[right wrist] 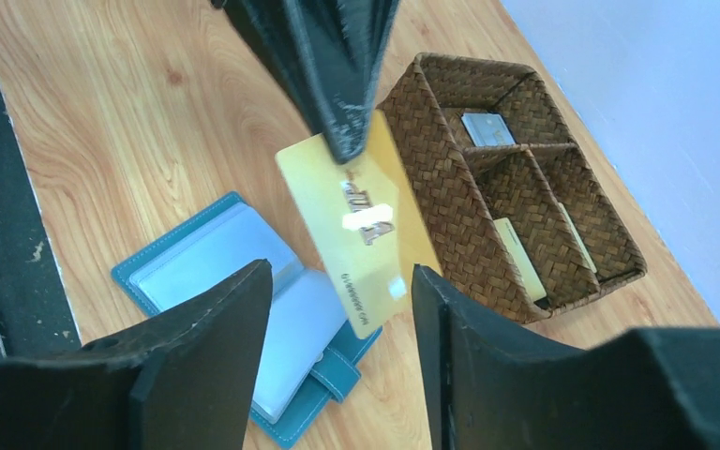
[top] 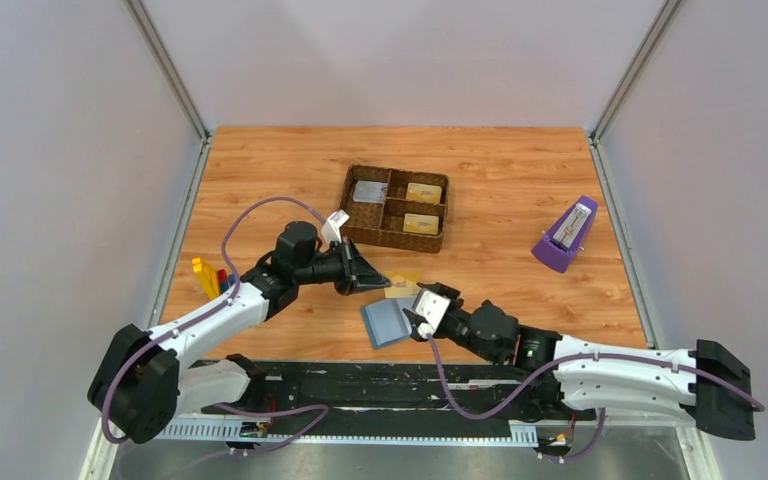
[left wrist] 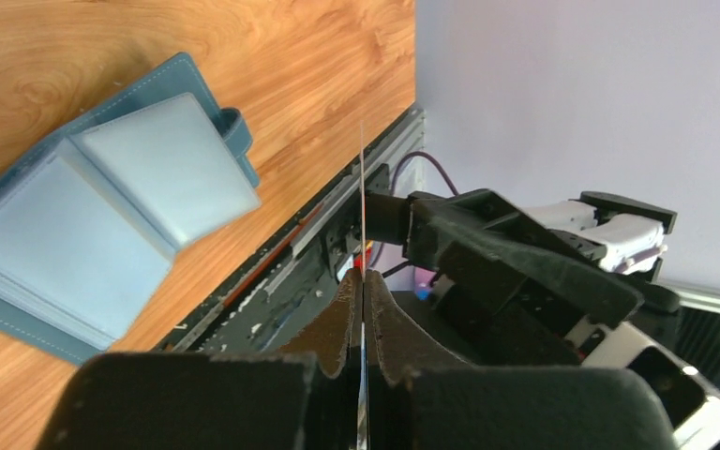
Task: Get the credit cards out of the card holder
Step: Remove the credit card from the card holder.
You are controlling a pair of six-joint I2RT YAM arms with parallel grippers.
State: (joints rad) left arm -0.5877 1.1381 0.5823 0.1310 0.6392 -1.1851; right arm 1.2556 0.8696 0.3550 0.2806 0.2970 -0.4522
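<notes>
The blue card holder [top: 388,322] [left wrist: 103,206] [right wrist: 216,272] lies open on the wooden table, light blue pockets up. My left gripper [top: 380,284] [left wrist: 363,281] [right wrist: 347,145] is shut on the top edge of a gold credit card [top: 403,286] [right wrist: 366,225] and holds it in the air just above and beside the holder. In the left wrist view the card [left wrist: 363,187] shows only as a thin edge between the pads. My right gripper [top: 422,312] [right wrist: 339,272] stands open, its fingers either side of the card's lower end and clear of it.
Behind the holder, a brown woven tray [top: 396,243] [right wrist: 450,206] keeps a silver card [top: 368,191] [right wrist: 487,127] and two gold cards [top: 425,191] in its compartments. At the right stands a purple metronome [top: 565,235]. Yellow and red toy blocks [top: 208,278] lie at the left.
</notes>
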